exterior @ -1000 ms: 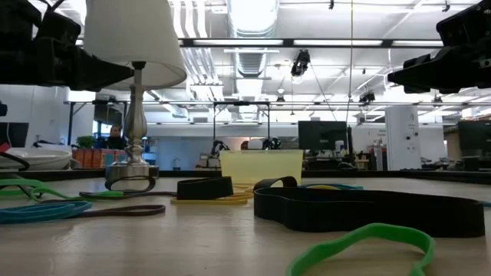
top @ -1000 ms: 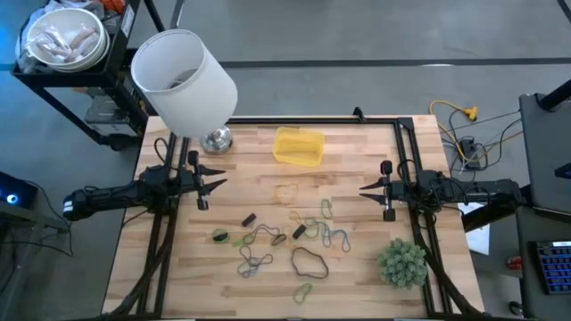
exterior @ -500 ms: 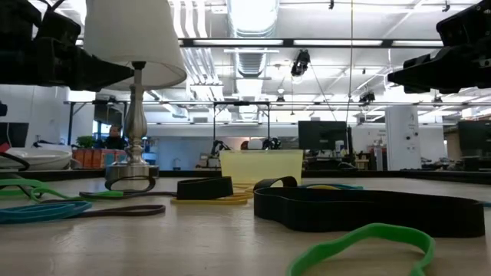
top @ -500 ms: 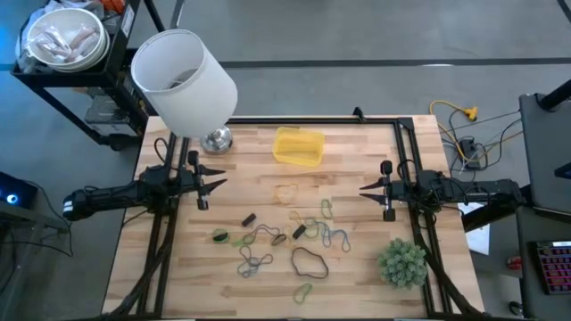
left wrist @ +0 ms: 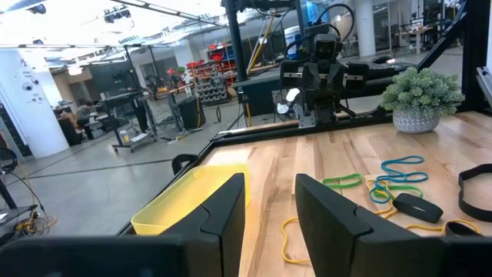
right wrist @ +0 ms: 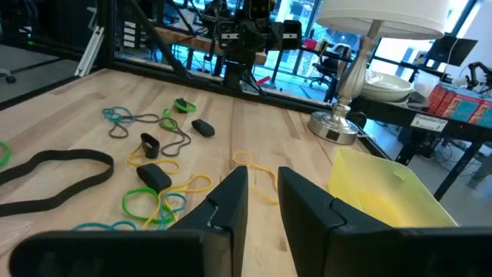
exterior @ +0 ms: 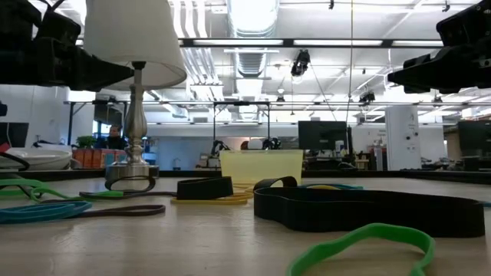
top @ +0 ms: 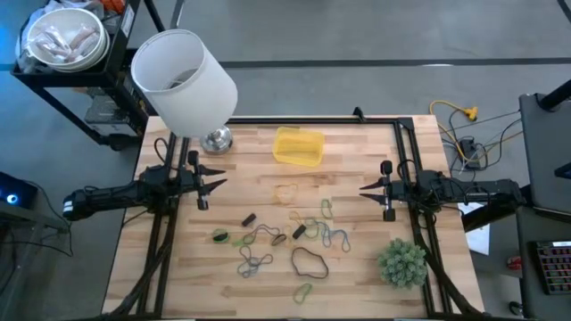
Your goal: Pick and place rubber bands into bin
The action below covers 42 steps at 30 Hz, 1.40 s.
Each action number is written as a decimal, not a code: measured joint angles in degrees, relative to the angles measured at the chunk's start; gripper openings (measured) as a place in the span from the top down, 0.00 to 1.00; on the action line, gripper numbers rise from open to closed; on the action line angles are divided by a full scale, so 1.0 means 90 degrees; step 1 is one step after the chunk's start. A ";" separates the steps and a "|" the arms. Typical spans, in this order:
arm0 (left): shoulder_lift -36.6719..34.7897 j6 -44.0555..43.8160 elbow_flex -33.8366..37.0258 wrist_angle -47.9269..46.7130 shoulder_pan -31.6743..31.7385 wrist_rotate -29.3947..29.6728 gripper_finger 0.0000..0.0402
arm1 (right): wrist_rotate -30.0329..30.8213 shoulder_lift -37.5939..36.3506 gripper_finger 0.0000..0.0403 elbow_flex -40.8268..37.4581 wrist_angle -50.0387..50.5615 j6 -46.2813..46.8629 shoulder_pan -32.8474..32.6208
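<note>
Nothing is moving since the earlier frame; both arms are waiting.
Left gripper (top: 221, 183) and right gripper (top: 364, 188), fingers parted and empty, should be approaching the rubber bands (top: 294, 234) at six o'clock of the bin (top: 298, 146), pinching one loop.

You see a lamp (top: 184, 78) with a white shade at the far left of the wooden table (top: 357, 160). A small green plant (top: 401, 262) stands near the right front corner. A white bowl (top: 64, 37) sits on a black cart (top: 94, 85) beside the table.
</note>
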State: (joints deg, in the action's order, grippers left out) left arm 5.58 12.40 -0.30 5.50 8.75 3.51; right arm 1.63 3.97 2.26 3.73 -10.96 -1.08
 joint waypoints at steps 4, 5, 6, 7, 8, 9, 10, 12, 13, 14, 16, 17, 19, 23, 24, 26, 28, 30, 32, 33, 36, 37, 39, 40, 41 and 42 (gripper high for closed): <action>0.0002 0.0000 0.0000 0.0000 0.0000 0.0000 0.75 | -0.0002 -0.0001 0.83 0.0000 0.0002 -0.0005 -0.0002; 0.0002 0.0000 0.0000 0.0000 0.0002 -0.0001 0.75 | -0.0002 -0.0001 0.83 -0.0001 0.0001 0.0003 -0.0002; 0.0000 0.0000 0.0000 0.0000 0.0001 0.0000 0.75 | -0.0002 -0.0002 0.83 0.0000 0.0001 0.0001 0.0000; 0.0002 0.0000 0.0000 0.0000 0.0001 -0.0001 0.75 | -0.0002 -0.0002 0.83 -0.0001 0.0002 -0.0009 -0.0001; 0.0002 0.0000 0.0000 0.0000 0.0002 -0.0001 0.75 | -0.0002 -0.0002 0.83 0.0000 0.0001 -0.0006 -0.0002; 0.0002 0.0000 0.0000 0.0000 0.0000 -0.0002 0.75 | -0.0002 -0.0001 0.83 0.0000 0.0002 0.0004 0.0000; 0.0002 0.0000 0.0000 0.0000 0.0000 -0.0002 0.75 | -0.0002 -0.0002 0.83 -0.0002 0.0002 0.0001 0.0000; 0.0002 0.0000 0.0000 0.0000 0.0002 0.0000 0.75 | -0.0002 -0.0002 0.83 -0.0002 0.0000 -0.0010 0.0000; 0.0002 0.0000 0.0000 0.0000 0.0000 0.0000 0.75 | -0.0002 0.0000 0.83 -0.0002 0.0000 0.0004 0.0000; 0.0001 0.0000 0.0000 0.0000 0.0002 -0.0001 0.75 | -0.0002 -0.0002 0.83 0.0000 0.0000 0.0002 0.0000; 0.0002 0.0000 0.0000 0.0000 0.0000 -0.0002 0.75 | -0.0002 0.0000 0.83 -0.0001 0.0002 -0.0011 -0.0001; 0.0000 0.0000 0.0000 0.0000 0.0002 -0.0002 0.75 | -0.0002 0.0000 0.83 -0.0002 0.0001 0.0000 0.0000; 0.0001 -0.0007 0.0000 0.0000 0.0001 -0.0002 0.75 | 0.0000 0.0000 0.83 -0.0002 0.0002 -0.0006 -0.0002; 0.0002 -0.0010 0.0000 0.0000 0.0002 -0.0005 0.75 | -0.0002 -0.0001 0.83 -0.0002 0.0001 -0.0002 -0.0001; 0.0001 -0.0010 0.0000 0.0002 0.0001 -0.0004 0.75 | -0.0002 -0.0002 0.83 -0.0001 0.0002 -0.0011 -0.0002; 0.0001 -0.0010 0.0000 0.0002 0.0002 -0.0005 0.75 | -0.0002 -0.0001 0.83 0.0000 0.0002 0.0004 -0.0001; 0.0002 -0.0013 0.0000 0.0005 0.0000 -0.0005 0.75 | -0.0002 -0.0002 0.83 0.0000 0.0000 0.0093 -0.0002; 0.0002 -0.0015 0.0000 0.0005 0.0000 -0.0027 0.75 | 0.0000 -0.0001 0.83 -0.0001 0.0001 0.0198 -0.0001; 0.0002 -0.0035 0.0000 0.0005 0.0000 -0.0029 0.75 | -0.0002 -0.0002 0.83 0.0000 0.0002 0.0199 -0.0002; 0.0001 -0.0162 0.0000 0.0005 0.0000 -0.0033 0.75 | 0.0000 -0.0001 0.83 -0.0002 -0.0003 0.0195 -0.0002; 0.0002 -0.1023 0.0000 0.0005 0.0000 -0.0046 0.75 | -0.0018 0.0000 0.83 -0.0001 -0.0157 0.0385 -0.0002; 0.0002 -0.1394 0.0000 0.0003 0.0000 -0.0046 0.75 | -0.0037 0.0000 0.83 -0.0002 -0.0284 0.0758 -0.0003; 0.0002 -0.2125 0.0000 0.0003 0.0000 -0.0046 0.75 | -0.0038 -0.0005 0.83 -0.0002 -0.0541 0.1784 -0.0002; 0.0001 -0.2454 0.0000 0.0005 0.0000 -0.0046 0.75 | -0.0024 -0.0005 0.83 -0.0002 -0.0654 0.2260 -0.0002; 0.0001 -0.2725 0.0000 0.0005 0.0000 -0.0046 0.75 | -0.0014 -0.0005 0.83 -0.0002 -0.0758 0.2649 -0.0002; 0.0002 -0.2919 0.0000 0.0003 0.0000 -0.0044 0.75 | -0.0014 -0.0005 0.83 -0.0002 -0.0830 0.2961 -0.0002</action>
State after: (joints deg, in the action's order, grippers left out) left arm 5.60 -13.86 -0.30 5.52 8.75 3.11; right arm 1.50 3.92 2.24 -3.74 15.69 -1.10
